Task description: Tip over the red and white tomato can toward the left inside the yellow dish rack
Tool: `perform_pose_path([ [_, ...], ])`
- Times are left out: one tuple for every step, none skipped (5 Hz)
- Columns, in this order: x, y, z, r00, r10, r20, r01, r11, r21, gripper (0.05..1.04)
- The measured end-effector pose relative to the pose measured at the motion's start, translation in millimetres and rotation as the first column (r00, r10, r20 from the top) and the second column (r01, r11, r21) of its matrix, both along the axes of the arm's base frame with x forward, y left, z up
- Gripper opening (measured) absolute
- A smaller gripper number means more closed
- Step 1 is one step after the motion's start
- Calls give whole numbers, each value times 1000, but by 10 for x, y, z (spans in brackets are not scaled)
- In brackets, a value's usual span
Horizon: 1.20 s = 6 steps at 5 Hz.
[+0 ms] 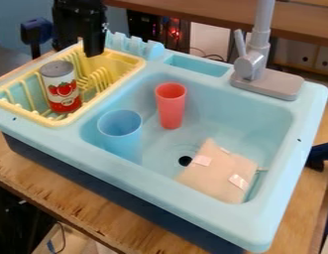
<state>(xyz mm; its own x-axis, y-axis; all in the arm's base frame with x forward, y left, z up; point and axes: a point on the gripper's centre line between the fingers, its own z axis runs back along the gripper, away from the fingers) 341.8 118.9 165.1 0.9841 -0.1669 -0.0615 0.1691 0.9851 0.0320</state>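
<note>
Over the yellow dish rack point(137, 60) at upper left hangs the claw point(91, 50); it is open. Nearest to it, a can point(61, 89) with red pictures and a grey top stands in the rack, slightly tilted. Beside the rack, the light-blue sink point(285, 218) holds a blue cup point(120, 135), a red cup point(171, 106) and a beige cloth pouch point(218, 173) near the drain point(185, 160).

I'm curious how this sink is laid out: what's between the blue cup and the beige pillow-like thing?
The camera view shows a dark drain hole in the sink floor between the blue cup and beige pillow-like thing.
</note>
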Motion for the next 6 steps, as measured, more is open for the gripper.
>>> perform_pose_path([
  [-11,-35,-91,1000,-2,-14,1,1000,-17,1000],
  [-31,-190,-221,998,-37,-44,35,999,-26,1000],
  [-82,-275,-317,996,-53,-78,50,998,-36,999],
  [-130,-277,-372,994,-45,-102,41,999,-36,1000],
  [-213,-258,-430,989,-34,-145,31,999,-21,1000],
  [-244,-236,-434,987,-27,-160,26,1000,-9,1000],
])
